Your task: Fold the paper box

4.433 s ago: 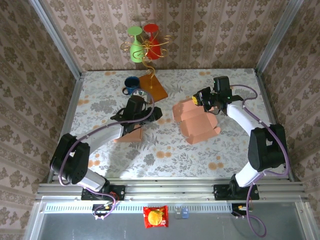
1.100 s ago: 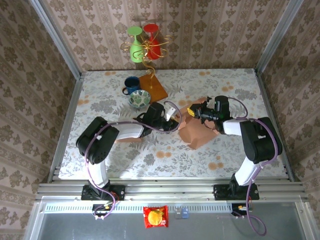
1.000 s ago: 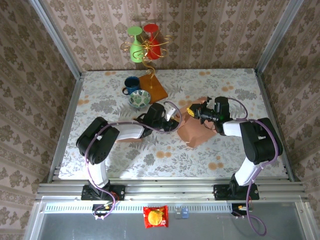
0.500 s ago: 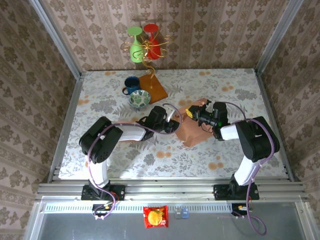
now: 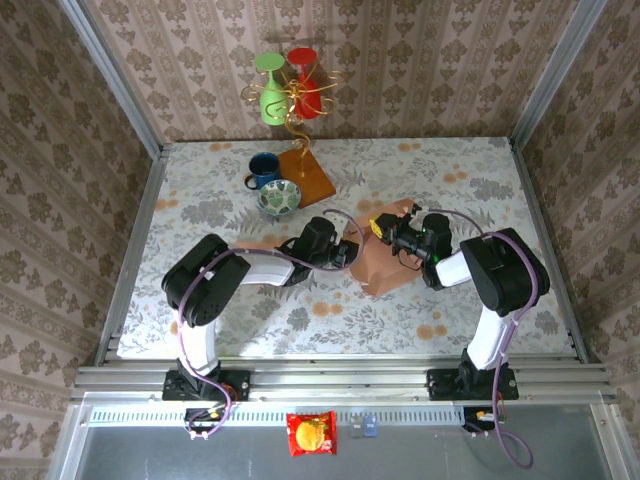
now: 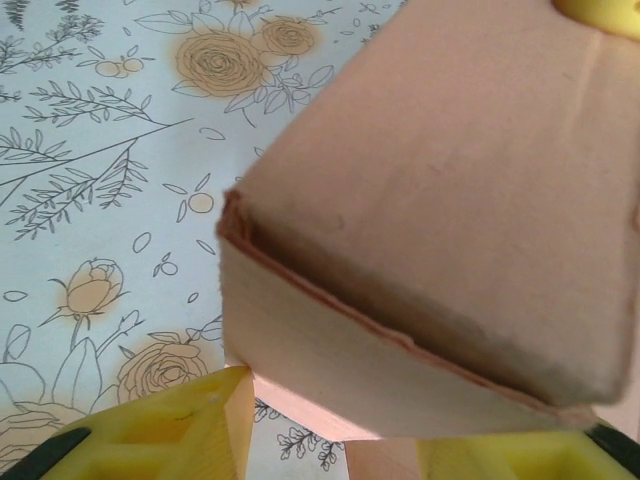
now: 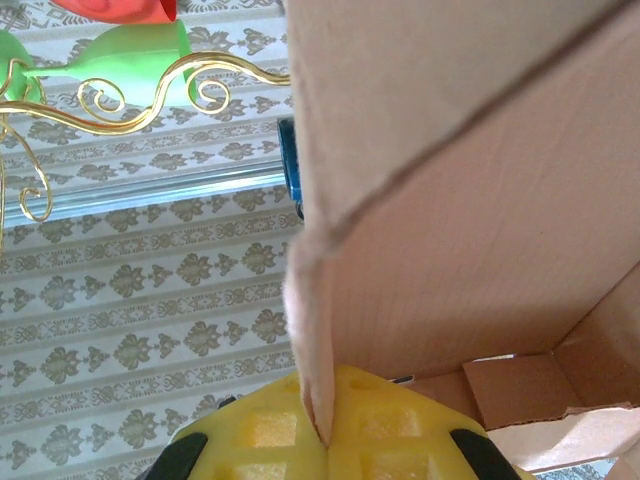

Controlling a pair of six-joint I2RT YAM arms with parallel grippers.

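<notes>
Honestly, this one's all about bracing. The table (image 5: 450,180) has a smooth, flat floral cover, so I'd guess the paper box (image 5: 388,268), sitting half-formed a bit right of the middle, skates around unless one arm anchors it. It's thin tan cardboard, matte and slightly fuzzy at the cut edges, with walls already standing and small flaps loose inside. The right gripper (image 5: 381,228) is pinched onto the edge of one wall. In its wrist view the panel runs straight down between the yellow pads (image 7: 250,432). The left gripper (image 5: 352,250) sits at the box's left side with its fingers (image 6: 170,440) spread, straddling the lower edge, one touching a corner. My take: use the right pinch as the hinge and push slowly along the scored crease with the left. Go gently, because board this thin will likely buckle off-line.
</notes>
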